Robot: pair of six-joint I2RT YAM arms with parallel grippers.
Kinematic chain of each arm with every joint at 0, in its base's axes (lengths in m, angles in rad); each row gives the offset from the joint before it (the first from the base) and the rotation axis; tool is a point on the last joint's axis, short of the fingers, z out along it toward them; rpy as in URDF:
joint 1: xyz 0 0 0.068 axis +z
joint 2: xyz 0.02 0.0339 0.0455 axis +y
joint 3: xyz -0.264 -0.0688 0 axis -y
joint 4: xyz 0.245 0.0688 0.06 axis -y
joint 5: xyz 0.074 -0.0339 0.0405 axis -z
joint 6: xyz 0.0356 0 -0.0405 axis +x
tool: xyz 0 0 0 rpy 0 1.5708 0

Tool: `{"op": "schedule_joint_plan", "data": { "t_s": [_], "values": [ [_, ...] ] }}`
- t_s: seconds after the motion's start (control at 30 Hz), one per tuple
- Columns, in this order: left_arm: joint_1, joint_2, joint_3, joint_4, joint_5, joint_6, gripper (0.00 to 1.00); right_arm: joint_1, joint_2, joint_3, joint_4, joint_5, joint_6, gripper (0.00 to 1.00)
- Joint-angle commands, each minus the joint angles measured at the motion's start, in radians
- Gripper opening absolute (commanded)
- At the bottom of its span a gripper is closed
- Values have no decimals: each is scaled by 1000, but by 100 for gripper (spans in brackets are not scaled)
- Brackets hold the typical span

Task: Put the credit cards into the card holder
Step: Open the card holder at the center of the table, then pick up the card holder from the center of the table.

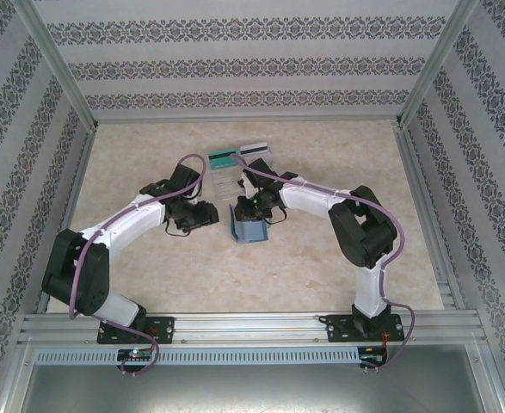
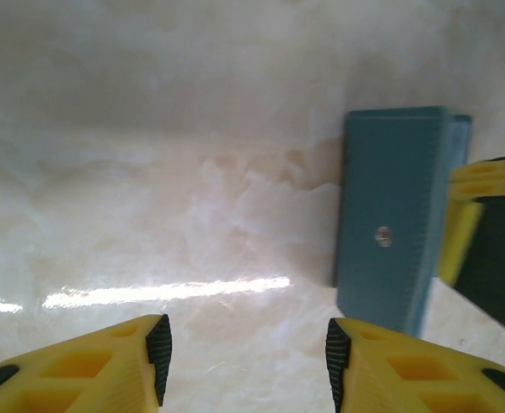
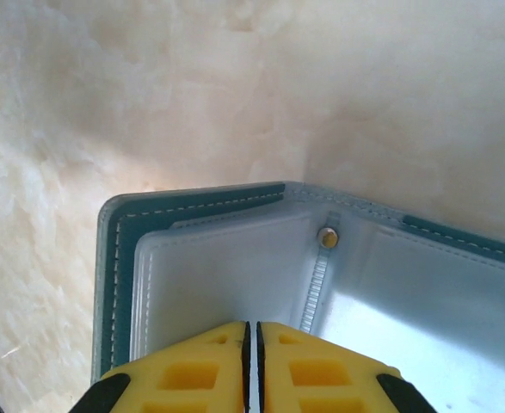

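Here the right claw [image 3: 252, 331] clenches the card holder [image 3: 209, 258], its lower edge cut off at frame bottom; the left claw [image 2: 245, 357] hangs released above the tabletop [image 2: 149, 172].

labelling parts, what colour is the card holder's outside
Teal-blue; the card holder shows best in the left wrist view.

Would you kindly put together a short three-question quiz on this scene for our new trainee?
1. True or false: the left claw is holding a credit card.
2. What is the right claw shut on? A) the card holder B) a credit card C) nothing
3. What colour is the card lying beside the white credit card?

Key: 1 false, it is open and empty. 2 A. 3 it is the teal-green credit card.
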Motion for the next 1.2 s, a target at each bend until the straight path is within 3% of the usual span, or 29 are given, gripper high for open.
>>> {"op": "schedule_joint_plan", "data": {
  "t_s": [0.0, 0.27, 0.4, 0.6, 0.87, 1.07, 1.17],
  "values": [
    [27, -19, -42, 85, 49, -42, 52, 24, 9, 29, -24, 9, 1, 15],
    [32, -22, -121, 223, 147, -86, 52, 69, 81, 103, -49, 24, 2, 15],
    [59, -7, -195, 373, 229, -161, 55, 82, 97, 125, -59, 29, 6, 15],
    [60, 44, -225, 432, 250, -190, 51, 78, 110, 97, -18, -4, 35, 15],
    [63, 135, -247, 587, 295, -259, 34, 73, 99, 76, 23, -32, 62, 15],
    [64, 143, -209, 551, 290, -230, 0, 41, 67, 32, 67, -79, 89, 15],
    [64, 130, -165, 463, 270, -169, 0, -4, 20, -4, 87, -102, 93, 15]
  ]
}}
